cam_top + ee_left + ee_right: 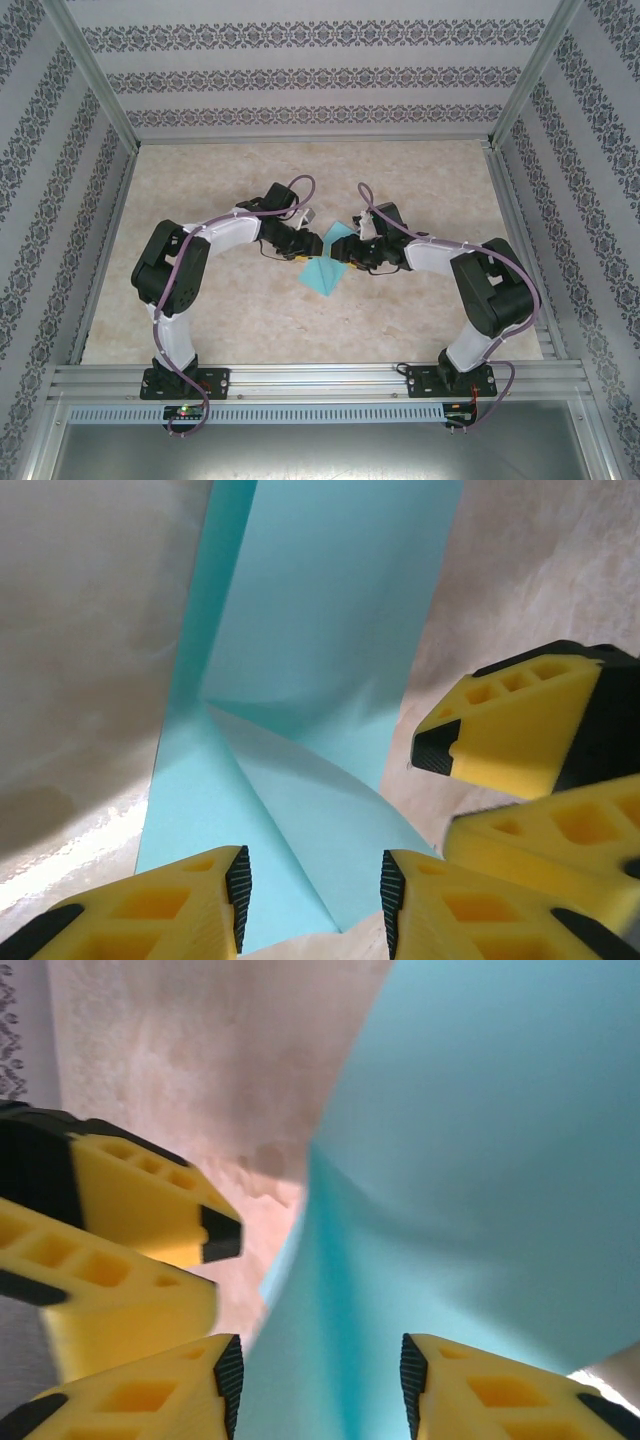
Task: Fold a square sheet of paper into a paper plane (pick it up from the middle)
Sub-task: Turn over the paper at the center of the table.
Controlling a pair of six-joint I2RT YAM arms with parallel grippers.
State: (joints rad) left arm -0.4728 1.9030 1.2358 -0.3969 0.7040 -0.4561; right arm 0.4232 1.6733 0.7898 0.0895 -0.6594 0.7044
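On the marbled desk [200, 320] the square sheet of paper [325, 272] lies near the middle, partly folded, one flap curving up off a crease, with the left arm [170, 270] and right arm [490, 290] meeting over it from 9 and 3 o'clock. The left hand [312, 890] stands spread with the creased paper loose between its fingers [200, 910], and the right hand [315, 1380] is likewise spread astride it, neither pinching. To fold well, one hand should likely pin the lower layer while the other lays the flap over, edges matched, then presses the crease.

A robot lab test booth — aluminium frame posts [93, 75], patterned wallpaper panels [320, 60], marble-look tabletop [420, 170] — bolted robot arms [172, 268].
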